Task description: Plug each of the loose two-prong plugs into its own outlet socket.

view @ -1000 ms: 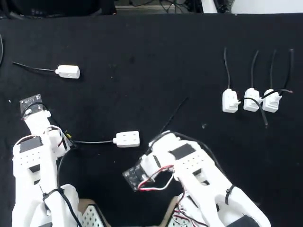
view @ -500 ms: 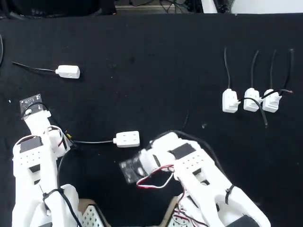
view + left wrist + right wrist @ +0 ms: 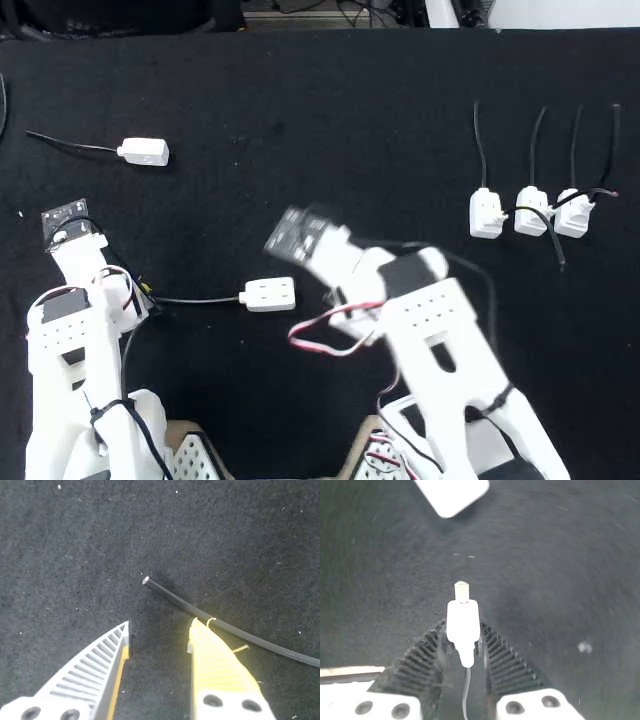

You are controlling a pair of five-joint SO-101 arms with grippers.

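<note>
My high view looks down over the whole bench (image 3: 300, 100); each wrist view sits close above that same black surface, facing past its own fingers (image 3: 215, 665).

Tabletop (image 3: 300, 120): black, matte.
Far left: far socket (image 3: 143, 151), corded.
Centre: near socket (image 3: 268, 293), corded.
Right: three white blocks (image 3: 531, 210) in a row, each corded.
</note>
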